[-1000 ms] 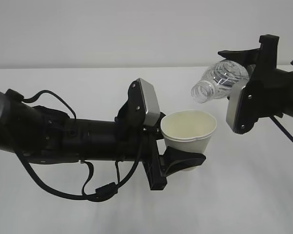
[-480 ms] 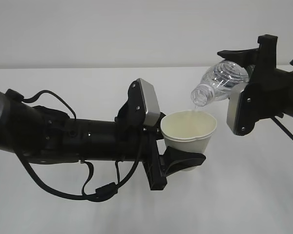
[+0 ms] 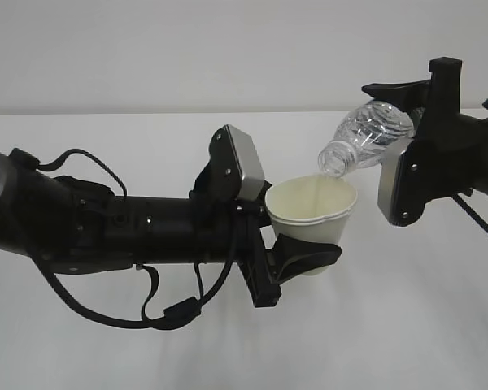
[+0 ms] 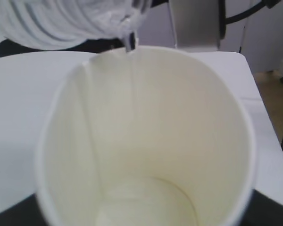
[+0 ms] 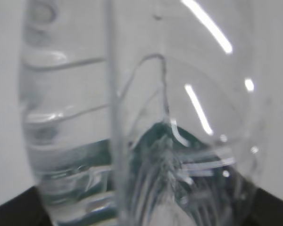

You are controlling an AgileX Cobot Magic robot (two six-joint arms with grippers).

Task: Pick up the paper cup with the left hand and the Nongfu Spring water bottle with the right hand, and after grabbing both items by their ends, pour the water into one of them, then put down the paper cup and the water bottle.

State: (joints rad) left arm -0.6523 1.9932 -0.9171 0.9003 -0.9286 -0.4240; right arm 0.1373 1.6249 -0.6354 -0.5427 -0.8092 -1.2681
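My left gripper (image 3: pixel 307 250) is shut on the lower part of the white paper cup (image 3: pixel 313 210), holding it upright above the table. In the left wrist view the cup's cream inside (image 4: pixel 146 132) fills the frame. My right gripper (image 3: pixel 408 122) is shut on the base end of the clear Nongfu Spring water bottle (image 3: pixel 368 136). The bottle is tipped neck-down to the left, its mouth just over the cup's far rim. A thin stream of water (image 4: pixel 129 43) runs from the mouth into the cup. In the right wrist view the ribbed bottle (image 5: pixel 146 117) blocks nearly everything.
Both arms hover over a white table (image 3: pixel 407 325) with a plain pale wall behind. Black cables (image 3: pixel 171 313) loop under the left arm. The right arm's silver plate (image 3: pixel 397 185) hangs close to the cup's right side.
The bottle's neck has dipped lower toward the cup rim and water has begun to flow. The left arm has lifted the cup slightly toward the bottle mouth.
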